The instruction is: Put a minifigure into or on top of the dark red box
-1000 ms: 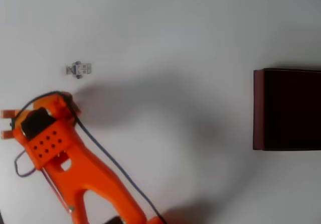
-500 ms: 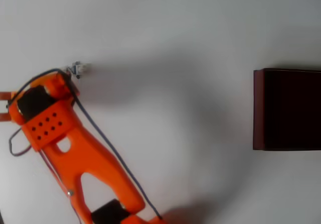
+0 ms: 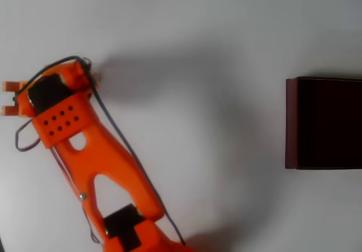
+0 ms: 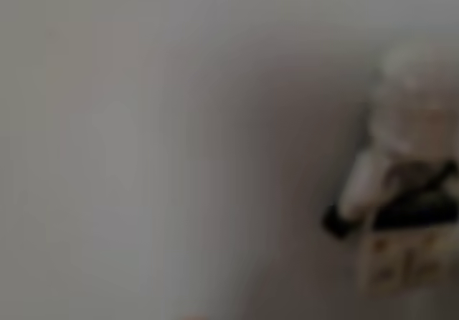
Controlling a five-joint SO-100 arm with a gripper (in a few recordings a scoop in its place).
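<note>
Though blurred, minifigure [image 4: 409,184] cut off, wrist view

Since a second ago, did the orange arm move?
Yes. In the overhead view the orange arm went up the picture, away from its bottom edge, no nearer the dark red box, covering the minifigure's spot.

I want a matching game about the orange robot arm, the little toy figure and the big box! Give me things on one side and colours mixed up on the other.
Things:
1. plastic robot arm
2. tiny toy minifigure
3. sides of the large rectangular box
4. flat table top

Colours:
A. dark red
B. plain pale white-grey all over
C. bright orange
D. white with small dark marks

Right pairs: 1-C, 2-D, 3-A, 4-B
</note>
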